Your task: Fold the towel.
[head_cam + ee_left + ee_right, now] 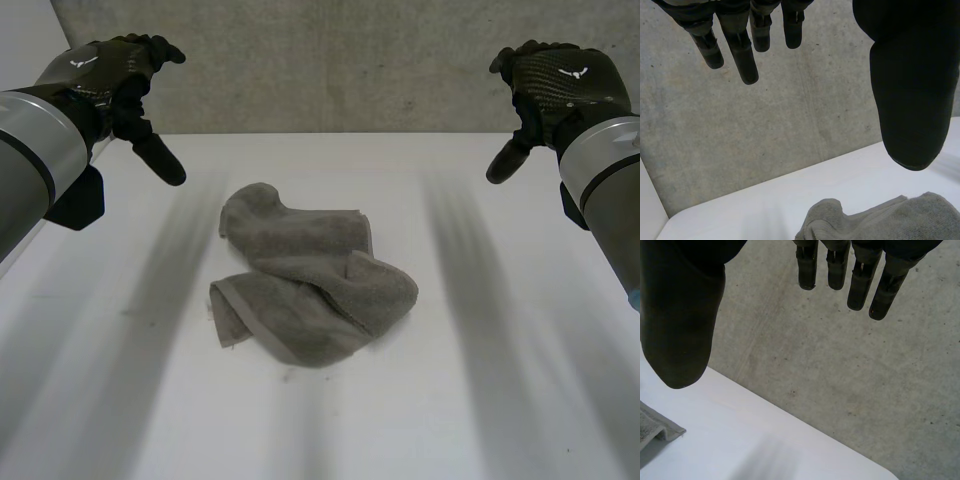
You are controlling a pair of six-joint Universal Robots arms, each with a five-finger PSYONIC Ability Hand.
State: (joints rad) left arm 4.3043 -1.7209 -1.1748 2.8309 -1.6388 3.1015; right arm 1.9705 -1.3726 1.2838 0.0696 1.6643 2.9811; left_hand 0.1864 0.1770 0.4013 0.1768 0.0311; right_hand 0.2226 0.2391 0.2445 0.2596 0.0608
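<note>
The towel (310,290) lies mid-worktop (500,400), the left hand (112,75) and right hand (560,85) raised at either side.

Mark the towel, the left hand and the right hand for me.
towel (310,290): head view, middle of the crumpled cloth.
left hand (118,68): head view, back of the hand.
right hand (562,80): head view, back of the hand.

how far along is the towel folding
Done: nothing yet; the towel lies crumpled in a heap on the table. In hand: nothing; the left hand and right hand hover open, one to each side, clear of it. Left: grasp it, spread it flat, then make every fold.
</note>
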